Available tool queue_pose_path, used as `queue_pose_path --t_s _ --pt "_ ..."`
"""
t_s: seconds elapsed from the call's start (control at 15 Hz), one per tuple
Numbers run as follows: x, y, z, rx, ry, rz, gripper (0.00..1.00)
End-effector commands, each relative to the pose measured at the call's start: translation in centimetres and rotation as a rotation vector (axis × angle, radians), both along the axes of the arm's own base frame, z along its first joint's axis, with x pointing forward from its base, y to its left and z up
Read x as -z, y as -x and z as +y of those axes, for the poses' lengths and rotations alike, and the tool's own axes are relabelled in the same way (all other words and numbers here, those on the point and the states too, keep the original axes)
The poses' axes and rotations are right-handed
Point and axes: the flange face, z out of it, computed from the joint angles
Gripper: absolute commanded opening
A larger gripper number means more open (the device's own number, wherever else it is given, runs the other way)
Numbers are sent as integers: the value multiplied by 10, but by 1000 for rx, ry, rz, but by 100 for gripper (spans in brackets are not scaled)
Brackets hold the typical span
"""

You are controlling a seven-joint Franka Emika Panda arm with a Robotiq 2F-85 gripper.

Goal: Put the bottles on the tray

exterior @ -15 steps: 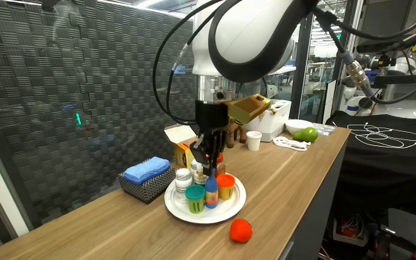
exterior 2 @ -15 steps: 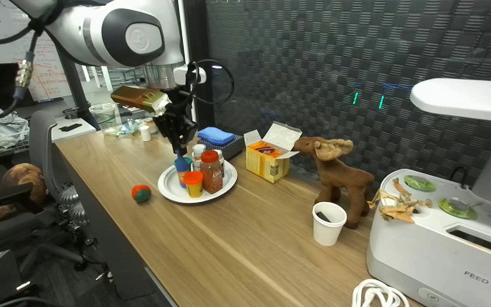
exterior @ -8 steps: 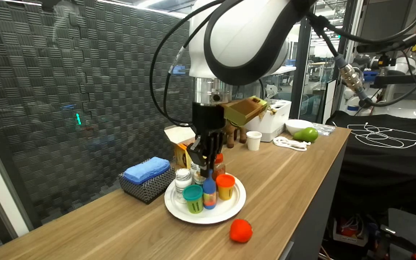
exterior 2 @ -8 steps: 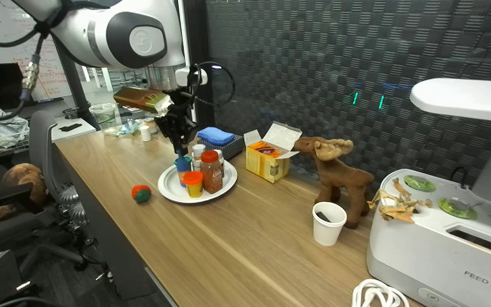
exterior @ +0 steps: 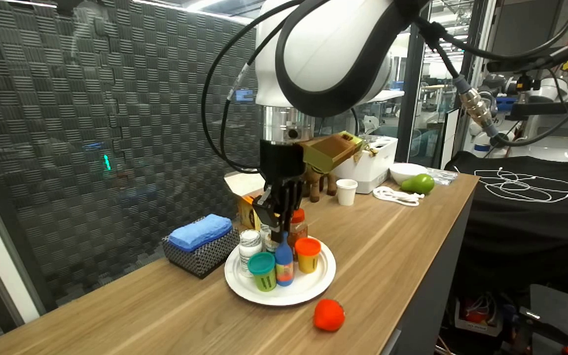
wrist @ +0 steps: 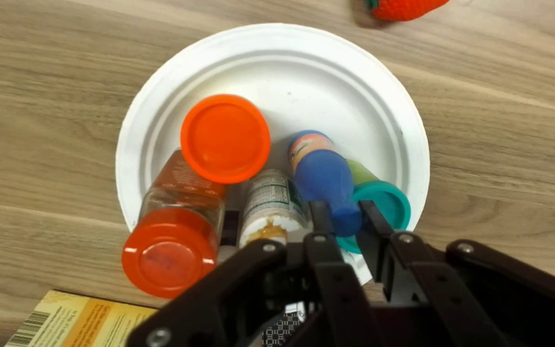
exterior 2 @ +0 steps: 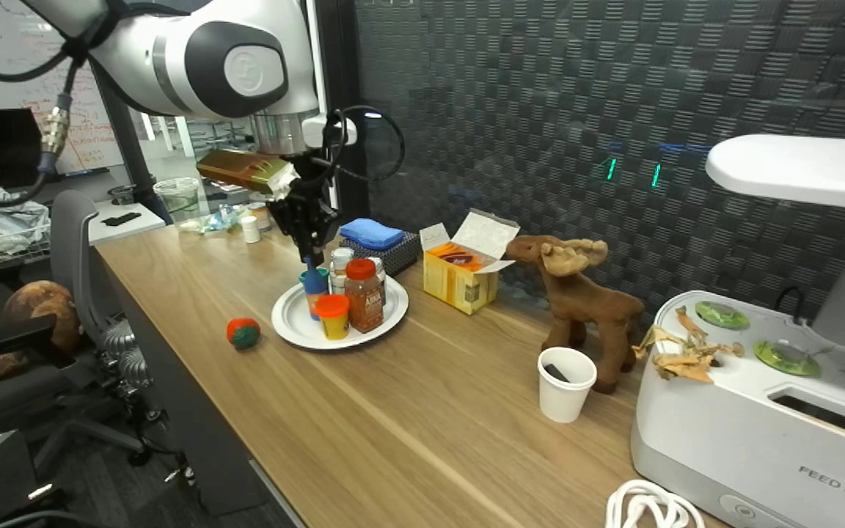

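The white round tray (wrist: 277, 41) lies on the wooden counter in all views. My gripper (wrist: 342, 209) is shut on the neck of the blue bottle (wrist: 323, 176). That bottle stands upright over the tray, its base on or very close to the surface. Against it is the green tub with a teal lid (exterior: 262, 268). On its other side stands the yellow tub with an orange lid (exterior: 308, 257). Behind are a red-capped jar (exterior 2: 365, 301), a white bottle (exterior: 250, 252) and a white bottle with a brown-stained top (wrist: 272, 209), partly hidden by my fingers.
A red strawberry-like fruit (exterior: 329, 315) lies just off the tray. Close behind are a yellow carton (exterior 2: 459, 279) and a dark box with blue cloth (exterior: 200, 244). A toy moose (exterior 2: 584, 301) and paper cup (exterior 2: 566, 392) stand along the counter; a small white bottle (exterior 2: 250, 229) is farther away.
My gripper and the blue bottle have shifted slightly left in an exterior view. The teal-lidded tub has moved a little the same way. The grip has stayed on the bottle.
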Motion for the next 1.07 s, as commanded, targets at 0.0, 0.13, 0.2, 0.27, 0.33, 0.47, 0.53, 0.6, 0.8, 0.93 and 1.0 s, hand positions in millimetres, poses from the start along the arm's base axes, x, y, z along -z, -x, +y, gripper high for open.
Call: queue_pose_path --t_s 0.0,0.13,0.2,0.27,0.33,0.47,0.53,0.6,0.8,0.93,1.0 --pt "-3 -4 6 -6 11 -5 46" --pt "-4 -2 7 -6 8 -9 55" --pt "-5 -2 7 -7 7 -11 64" --pt "-6 -1 8 -9 7 -14 71" --pt "-7 0 8 -9 5 -17 78" --pt "-9 1 9 -12 4 -24 93" --pt "-11 2 10 -14 3 -28 100" --pt "-11 2 10 -15 3 -29 100" --pt "-13 2 12 -17 1 -34 100" --pt "-16 3 13 -19 -1 -47 100" --pt "-21 5 14 -16 2 -59 100"
